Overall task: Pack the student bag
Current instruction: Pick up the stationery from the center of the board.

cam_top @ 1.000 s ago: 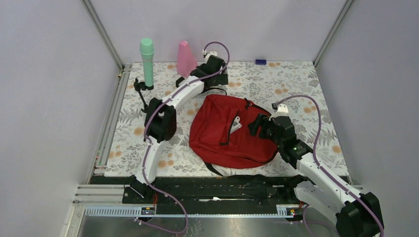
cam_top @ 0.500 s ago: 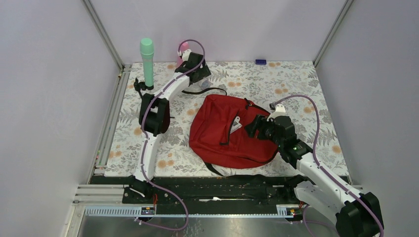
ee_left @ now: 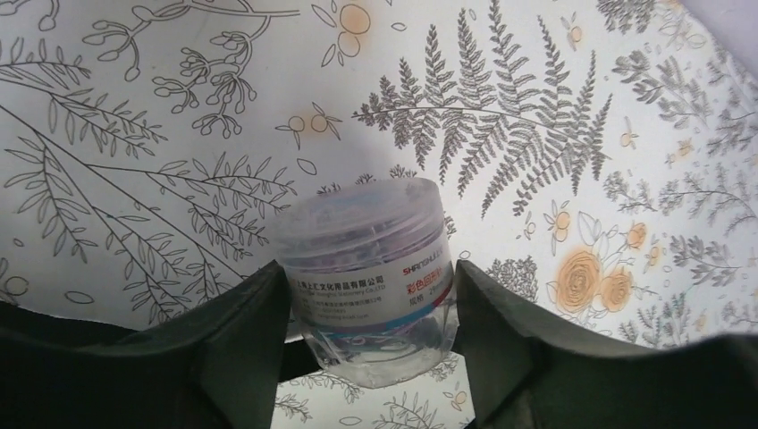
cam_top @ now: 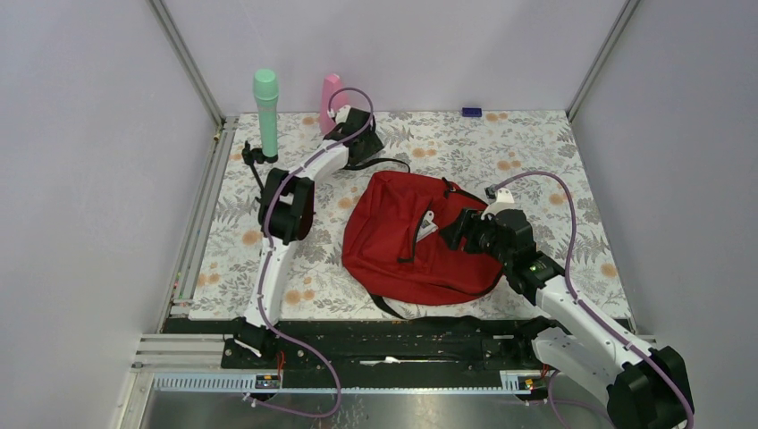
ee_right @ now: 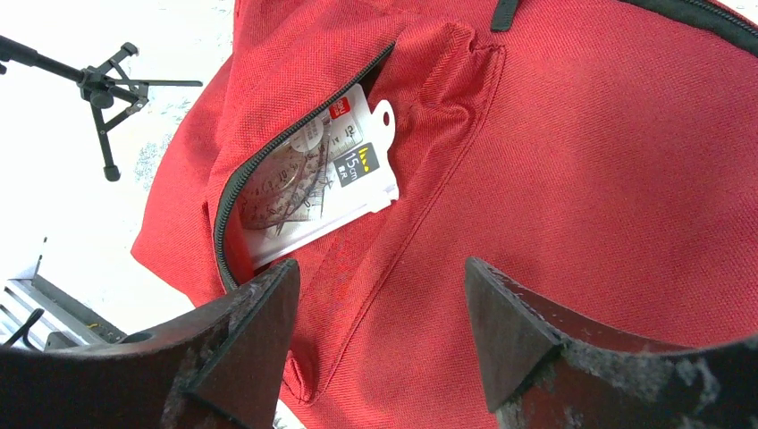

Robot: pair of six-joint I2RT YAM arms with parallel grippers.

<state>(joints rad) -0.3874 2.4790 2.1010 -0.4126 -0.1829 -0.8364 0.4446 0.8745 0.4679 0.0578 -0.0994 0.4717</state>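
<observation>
We note the soft red student bag [cam_top: 384, 268] (coarse weave) lying mid floral mat [cam_top: 536, 152]; the right gripper [ee_right: 380, 286] is spread above it. At the bag's 11 o'clock the left gripper [ee_left: 369, 295] has swung toward 9 o'clock and pinches a clear cylindrical jar [ee_left: 357, 259].

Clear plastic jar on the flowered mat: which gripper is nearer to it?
Left. The left gripper has its fingers against both sides of the clear plastic jar. The right gripper hangs open over the red backpack, well away from the jar.

Matt red woven-cloth student bag [cam_top: 393, 268], clear glossy plastic jar [ee_left: 362, 268], smooth floral-print table cover [cam_top: 536, 152], transparent plastic pouch [ee_right: 313, 206].
</observation>
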